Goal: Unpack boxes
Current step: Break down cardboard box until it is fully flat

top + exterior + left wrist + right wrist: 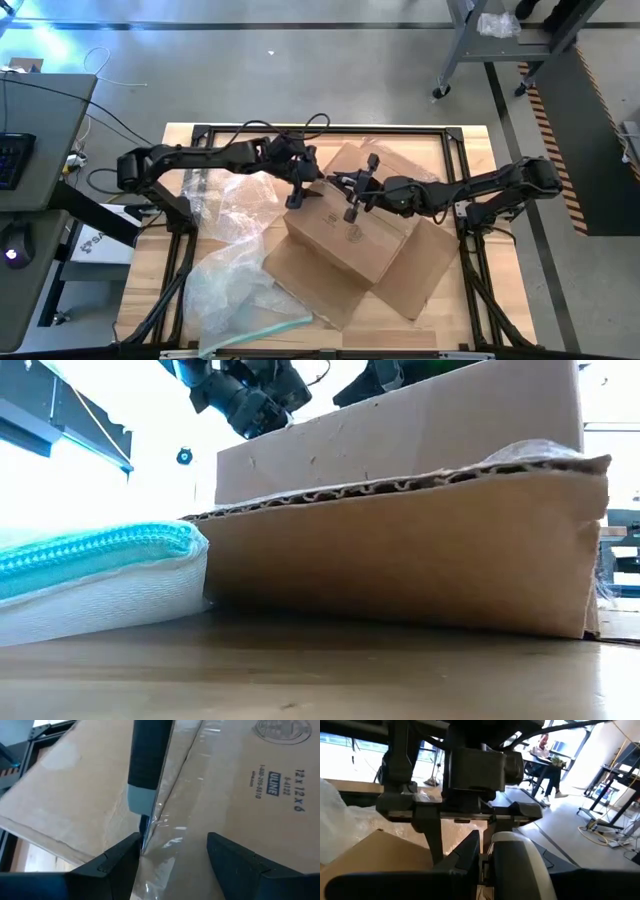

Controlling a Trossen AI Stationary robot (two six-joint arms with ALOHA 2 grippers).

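My right end effector (352, 192) is pinching a cutter (147, 765) onto the taped seam; my left end effector (172, 852), spread, is hovering alongside. The box (350, 235), mid-table (150, 290), is already open at its base, so unpacking is well along

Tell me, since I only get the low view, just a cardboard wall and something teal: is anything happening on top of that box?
Observer: Yes. In the high view, the left gripper and the right gripper meet over the top of the box.
Operator: Doing what there?
Observer: The left wrist view shows a cutting tool with its blade down on the clear tape along the box's seam.
Operator: Which arm holds the tool?
Observer: The right one, it seems. The left gripper's jaws stand open, one on each side of the blade's tip.
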